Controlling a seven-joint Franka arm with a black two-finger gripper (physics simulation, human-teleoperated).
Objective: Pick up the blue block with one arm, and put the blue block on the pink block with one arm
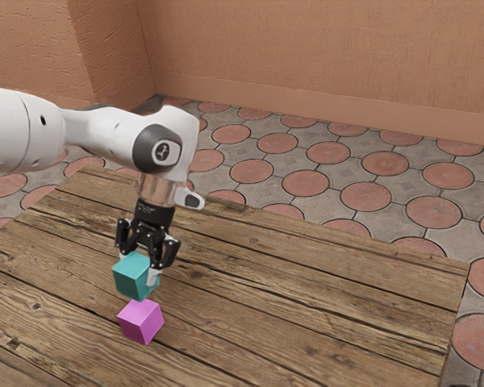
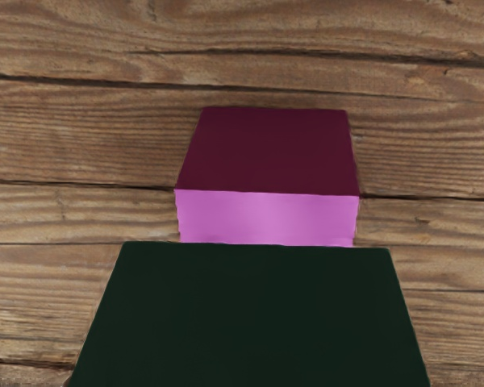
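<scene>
**The block might tip off**

The blue block (image 1: pixel 132 276), teal-green here, hangs in the lower left of the exterior view, just above the pink block (image 1: pixel 140 320). The end effector (image 1: pixel 141 260) pinches it from two sides. If it is dropped early or off-centre, I think it could tumble onto the table (image 1: pixel 306 282).

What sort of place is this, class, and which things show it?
Likely a simulated patio or courtyard: a plank table, round reddish paving stones and terracotta walls. A robot claw holds the blue block over the pink block.
</scene>
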